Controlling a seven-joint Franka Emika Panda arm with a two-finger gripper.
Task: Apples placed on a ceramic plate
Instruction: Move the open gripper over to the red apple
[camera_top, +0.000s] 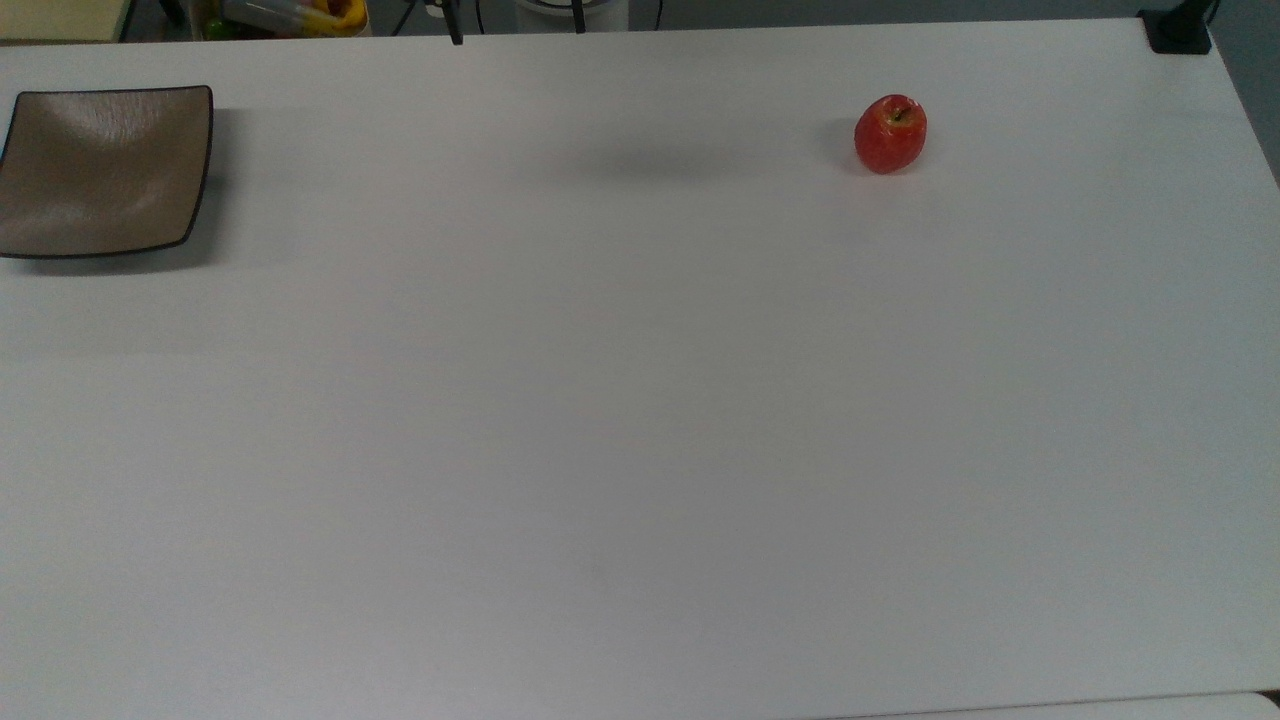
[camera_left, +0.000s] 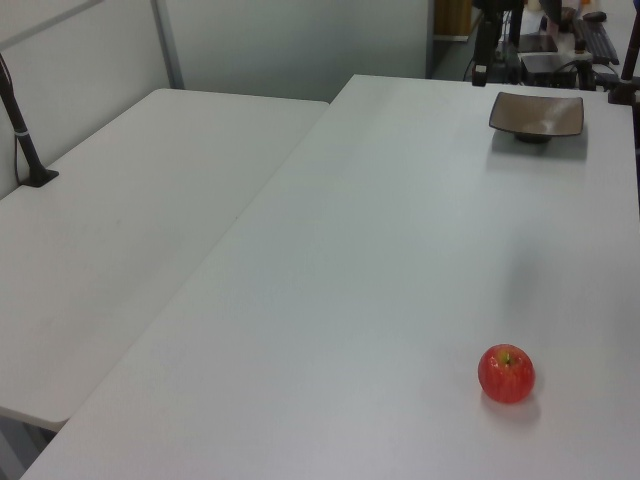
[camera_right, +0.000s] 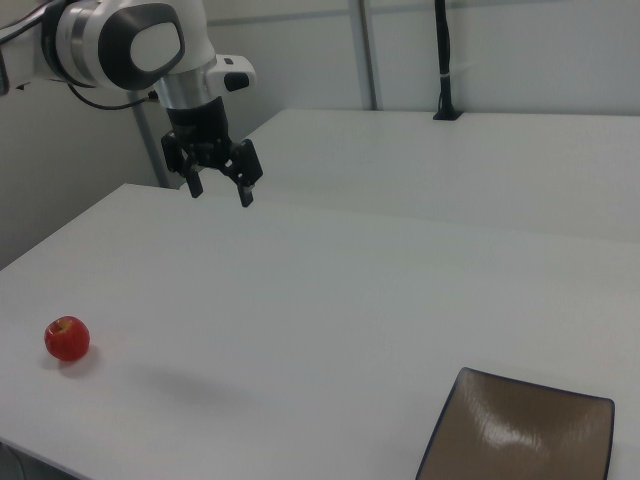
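Right view: claw (camera_right: 220, 190) hangs in the air above the white table (camera_right: 300, 300), well clear of the surface. Its two black fingers (camera_right: 245, 180) are spread apart with nothing between them. White arm (camera_right: 130, 45) reaches in from the right view's upper left, wrist pointing down.

Apple (camera_right: 67, 339): down and toward the right view's left of the claw, well apart from it, sitting on the table near the front edge. Red, round, alone. Nothing touches it.

Ceramic plate (camera_right: 520, 435): far to the right view's lower right of the claw, on the opposite side from the apple. Square, brown-taupe, dark rim, corners turned up, dished centre bare. The claw sits between the two as the right view shows them, nearer the apple's side.

Top view: apple (camera_top: 890, 133) stem up, yellowish patch around the stem; plate (camera_top: 105, 170) at the top view's left edge, well apart from the fruit. A faint soft shadow (camera_top: 655, 160) lies on the table between them.

Left view: apple (camera_left: 506, 373) near, plate (camera_left: 536, 115) far along the same table. A second white table (camera_left: 130, 220) adjoins on the left view's left.
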